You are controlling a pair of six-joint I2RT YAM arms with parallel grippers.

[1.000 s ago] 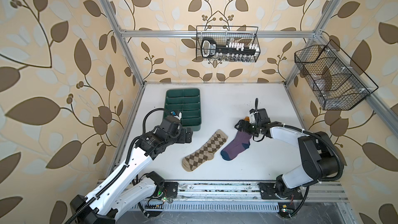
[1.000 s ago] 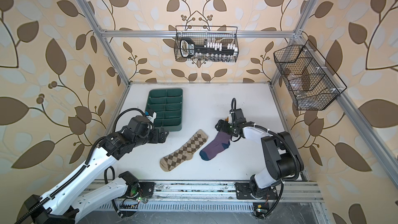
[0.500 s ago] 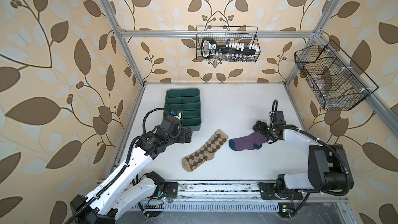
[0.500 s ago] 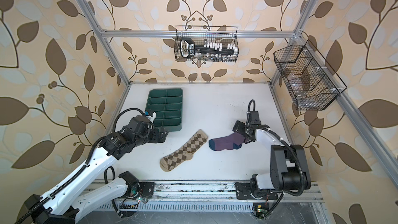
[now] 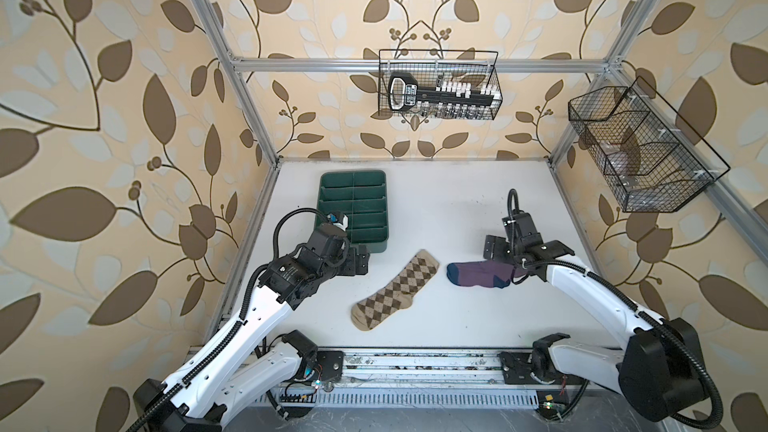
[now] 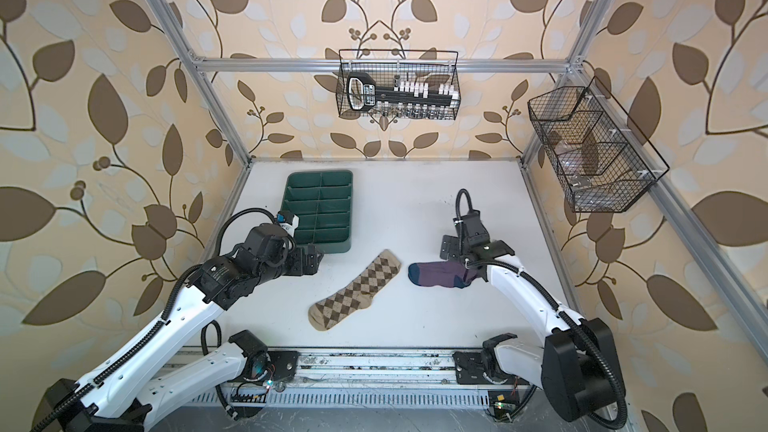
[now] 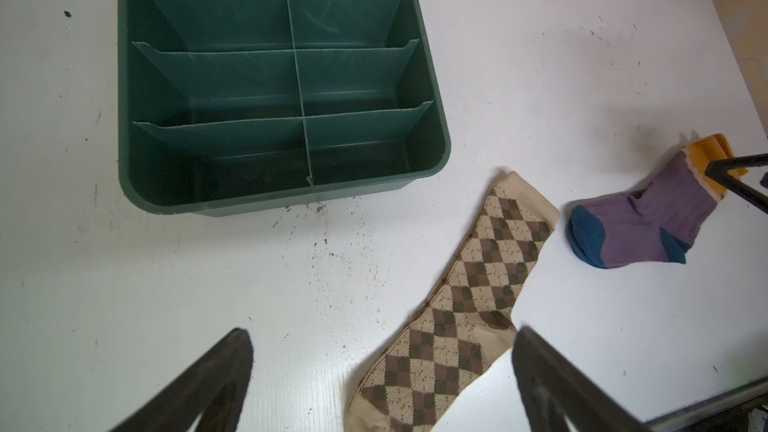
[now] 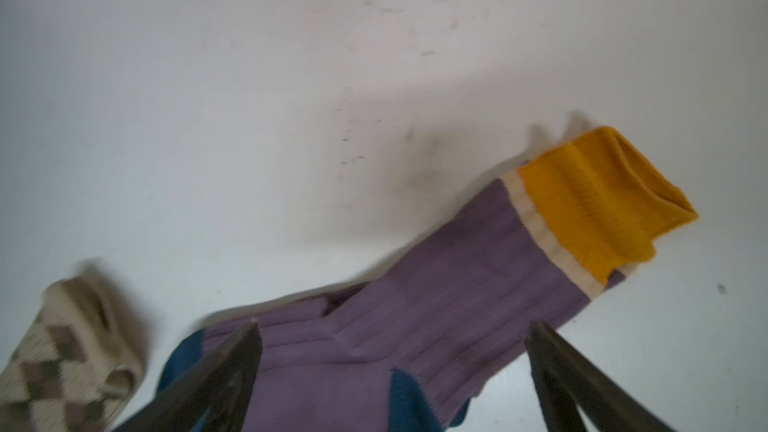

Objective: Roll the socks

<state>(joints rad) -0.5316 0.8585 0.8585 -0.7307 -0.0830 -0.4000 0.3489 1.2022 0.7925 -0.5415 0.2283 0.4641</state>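
Note:
Two socks lie flat on the white table in both top views. The tan argyle sock (image 5: 395, 290) (image 6: 355, 288) (image 7: 469, 297) slants across the middle. To its right the purple sock (image 5: 478, 274) (image 6: 436, 274) (image 8: 415, 305) lies crosswise, navy toe towards the tan one, orange cuff (image 8: 598, 201) under my right wrist. My right gripper (image 5: 505, 261) (image 8: 395, 326) is open just over the purple sock's heel area, holding nothing. My left gripper (image 5: 361, 261) (image 7: 382, 332) is open and empty, left of the tan sock, by the tray's near corner.
A green divided tray (image 5: 380, 245) (image 7: 270, 201) stands at the back left of the table, close to my left gripper. A wire basket of tools (image 5: 438, 89) hangs on the back wall. Another wire basket (image 5: 640, 151) hangs on the right wall.
The purple sock swung from slanting to lying crosswise as its cuff end went right with my right gripper. The left arm and tan sock stayed put.

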